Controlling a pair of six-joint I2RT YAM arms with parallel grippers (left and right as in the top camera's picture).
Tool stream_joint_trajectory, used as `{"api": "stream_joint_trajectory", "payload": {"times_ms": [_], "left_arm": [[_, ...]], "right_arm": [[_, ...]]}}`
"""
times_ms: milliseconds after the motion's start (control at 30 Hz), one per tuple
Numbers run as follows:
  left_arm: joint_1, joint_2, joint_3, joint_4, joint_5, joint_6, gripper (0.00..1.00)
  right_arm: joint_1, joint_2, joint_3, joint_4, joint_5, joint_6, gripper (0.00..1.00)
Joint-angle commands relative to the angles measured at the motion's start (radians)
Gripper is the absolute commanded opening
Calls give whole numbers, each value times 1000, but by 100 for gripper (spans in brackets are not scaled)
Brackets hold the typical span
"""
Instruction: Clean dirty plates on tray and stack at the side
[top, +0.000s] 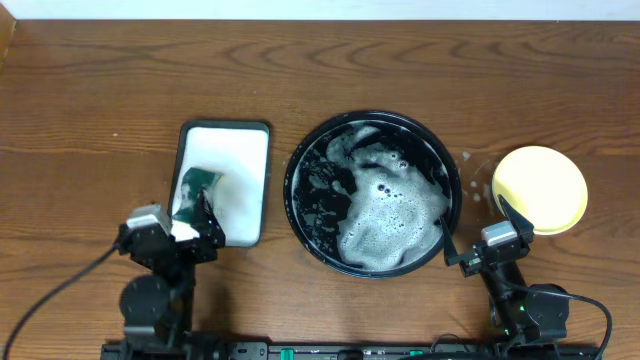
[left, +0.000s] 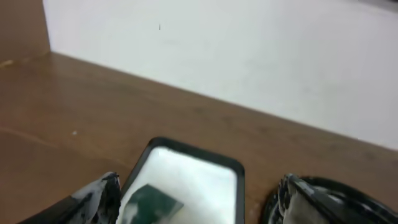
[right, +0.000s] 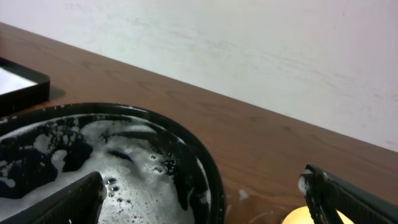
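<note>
The pale yellow round glossy plate (top: 540, 188) lies on the dark-brown wood-grain tabletop (top: 400, 60), just right of the large round black tray (top: 289, 185), which holds white foam (top: 385, 225). The right gripper (top: 478, 225) is spread wide between tray and plate. At left, the left gripper (top: 196, 212) is also wide, at the near end of the white rectangular black-edged dish (top: 235, 165), by a dark green sponge (top: 197, 182).

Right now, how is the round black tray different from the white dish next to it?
The black tray is round, while the white dish is rectangular with a black edge. The tray is the wider of the two. The tray is mostly covered in soapy foam, while the dish holds a green sponge at its near end. Both are shallow and sit flat on the wooden table.
</note>
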Motion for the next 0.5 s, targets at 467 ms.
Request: {"api": "stream_joint_trajectory", "payload": {"times_ms": [467], "left_arm": [[3,-146,-315,181,18,10,82]], "right_arm": [[9,-7,-5,2,9,-6,99]]}}
